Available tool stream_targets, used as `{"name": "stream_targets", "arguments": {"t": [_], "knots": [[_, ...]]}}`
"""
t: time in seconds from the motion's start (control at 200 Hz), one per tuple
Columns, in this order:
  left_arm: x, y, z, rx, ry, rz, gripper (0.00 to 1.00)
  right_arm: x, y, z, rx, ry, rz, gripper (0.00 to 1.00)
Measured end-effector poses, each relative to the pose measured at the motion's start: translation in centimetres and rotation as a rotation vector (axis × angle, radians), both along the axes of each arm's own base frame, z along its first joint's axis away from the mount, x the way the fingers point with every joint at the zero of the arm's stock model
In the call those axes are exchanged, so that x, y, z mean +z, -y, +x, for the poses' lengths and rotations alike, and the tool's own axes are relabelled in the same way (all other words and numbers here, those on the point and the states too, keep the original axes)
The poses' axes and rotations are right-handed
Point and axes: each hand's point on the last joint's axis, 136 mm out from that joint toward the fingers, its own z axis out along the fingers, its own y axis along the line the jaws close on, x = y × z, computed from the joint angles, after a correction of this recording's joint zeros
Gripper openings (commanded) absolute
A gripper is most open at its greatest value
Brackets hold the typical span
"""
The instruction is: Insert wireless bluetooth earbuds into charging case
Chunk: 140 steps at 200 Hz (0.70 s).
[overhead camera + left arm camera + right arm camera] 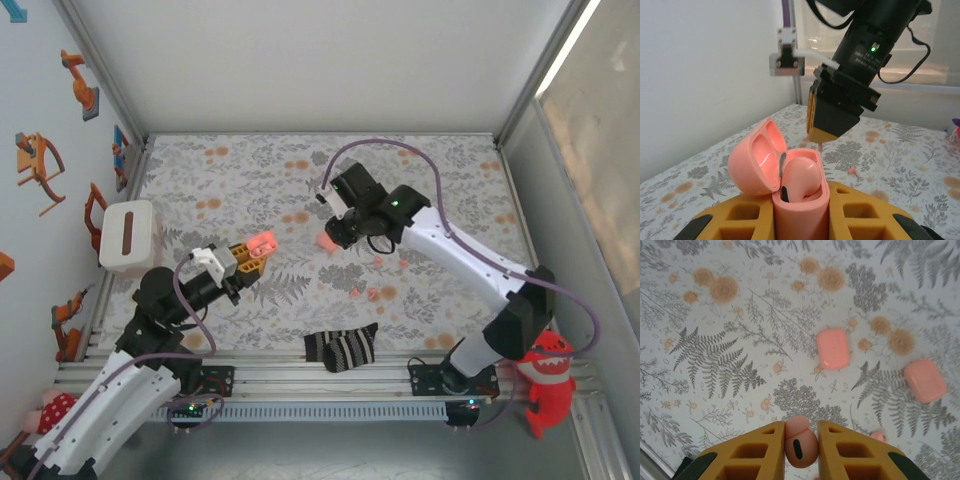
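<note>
Earbud (801,446): tiny, light, hard glossy plastic, so prob slippery and will twist or pop out if over-squeezed. Best hold is across the round body w/ light force, as now.

R gripper (801,427) is closed on it, pointing down over the mid cloth (740,365), elbow out to the right.

L gripper (253,252) is clamped on the charging case (800,207) body, held off the table just left of R. Lid (757,155) is open. One seated bud (802,172) in the case; 2nd slot looks free.

Two closed cases (832,348) and four loose buds (879,436) on the cloth.

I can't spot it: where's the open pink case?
In the left wrist view, the open charging case is pinched in the left hand, with the right hand just beyond it.
</note>
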Motion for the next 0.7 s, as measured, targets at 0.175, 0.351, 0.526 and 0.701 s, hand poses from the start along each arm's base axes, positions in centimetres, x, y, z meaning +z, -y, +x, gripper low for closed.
{"name": "stream_targets", "arguments": {"t": [0.175,0.351,0.526,0.701], "knots": [[-0.1,0.9,0.5,-0.03,-0.017,-0.01,0.0,4.8,0.5,-0.7,0.103,0.167,0.059,0.21],[0.0,1.7,0.7,-0.065,-0.023,-0.02,0.0,8.3,0.7,-1.8,0.214,0.302,0.095,0.2],[-0.5,2.6,0.8,-0.11,-0.046,-0.015,0.0,9.8,0.0,-3.1,0.347,0.372,0.111,0.19],[-0.4,3.1,0.8,-0.14,-0.058,-0.033,0.0,11.7,-0.9,-5.2,0.5,0.455,0.142,0.16]]}}
